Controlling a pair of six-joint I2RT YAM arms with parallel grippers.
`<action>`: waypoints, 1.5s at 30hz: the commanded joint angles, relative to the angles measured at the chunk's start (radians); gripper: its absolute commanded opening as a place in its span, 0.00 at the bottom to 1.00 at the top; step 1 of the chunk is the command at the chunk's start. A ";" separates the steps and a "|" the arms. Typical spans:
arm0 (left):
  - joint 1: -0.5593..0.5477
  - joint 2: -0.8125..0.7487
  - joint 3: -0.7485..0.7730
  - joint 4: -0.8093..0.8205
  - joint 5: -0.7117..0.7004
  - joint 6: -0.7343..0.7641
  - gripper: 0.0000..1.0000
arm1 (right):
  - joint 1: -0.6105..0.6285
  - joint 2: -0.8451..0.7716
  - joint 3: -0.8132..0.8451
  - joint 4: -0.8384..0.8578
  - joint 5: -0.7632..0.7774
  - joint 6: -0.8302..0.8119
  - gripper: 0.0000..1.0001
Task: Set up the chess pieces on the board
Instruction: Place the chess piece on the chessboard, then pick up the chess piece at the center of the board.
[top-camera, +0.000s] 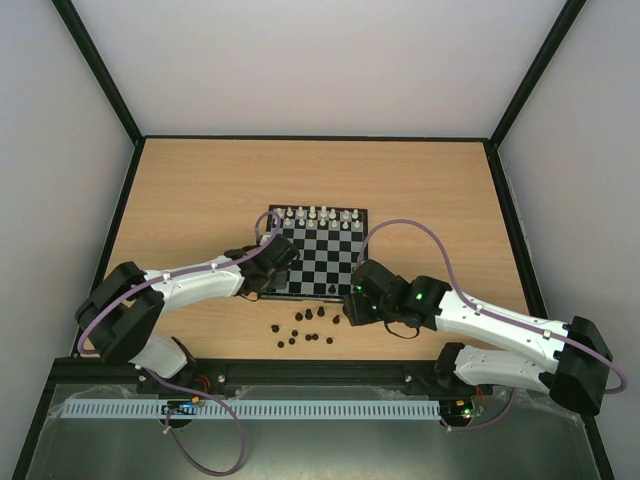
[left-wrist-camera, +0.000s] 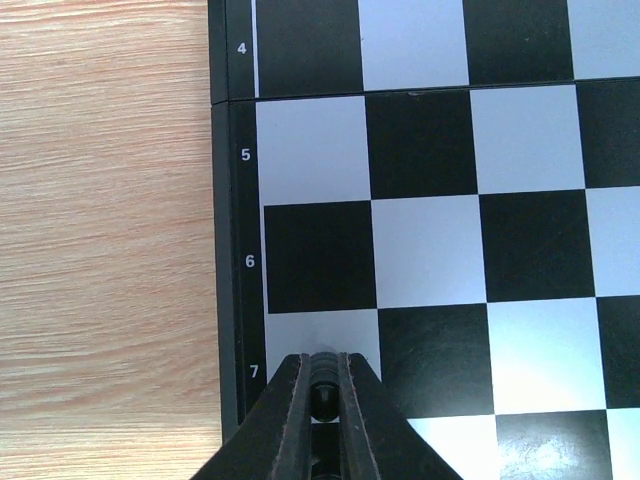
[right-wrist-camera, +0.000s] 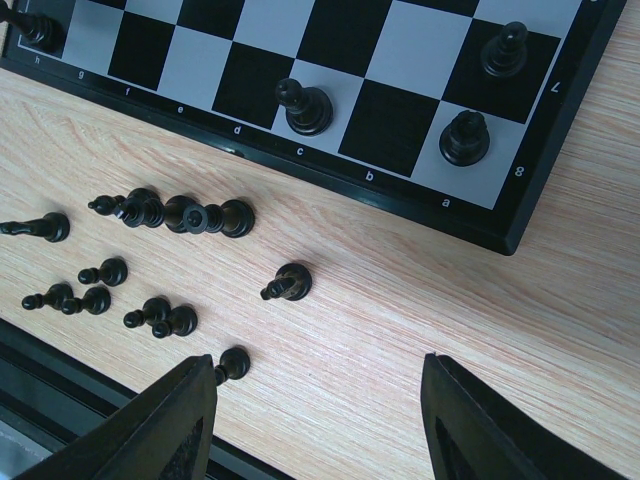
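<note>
Pinching a tiny black chess piece (left-wrist-camera: 323, 385) between its clenched fingers, the left pincer (left-wrist-camera: 323, 400) hangs low over the small square chessboard of black and pale grey checks (left-wrist-camera: 232, 200). It sits at the pale square beside the printed 7 on the dark border, which would fit a black pawn's home row. What kind of piece it holds is hard to tell, since only a dark rounded sliver shows between the fingers and its base is cut off below. The right pincer (right-wrist-camera: 320, 410) stands released and empty over the light wood-grain desk (right-wrist-camera: 450, 320), just beside the board's near corner. That puts it within easy reach of the loose black chess pieces (right-wrist-camera: 180, 215), which stand mostly upright there. A few standing black pieces (right-wrist-camera: 303, 108) occupy the near rows, and small white pieces (top-camera: 318, 214) line the far edge.
</note>
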 joint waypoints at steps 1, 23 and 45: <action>0.007 0.017 0.018 0.007 -0.019 0.011 0.08 | 0.008 -0.008 -0.013 -0.015 0.004 -0.006 0.57; 0.006 -0.191 0.062 -0.060 -0.041 0.012 0.50 | 0.009 -0.010 -0.003 -0.022 0.015 -0.003 0.62; -0.052 -0.619 -0.083 -0.053 0.213 -0.001 0.86 | 0.009 -0.027 0.175 -0.039 -0.274 -0.067 0.99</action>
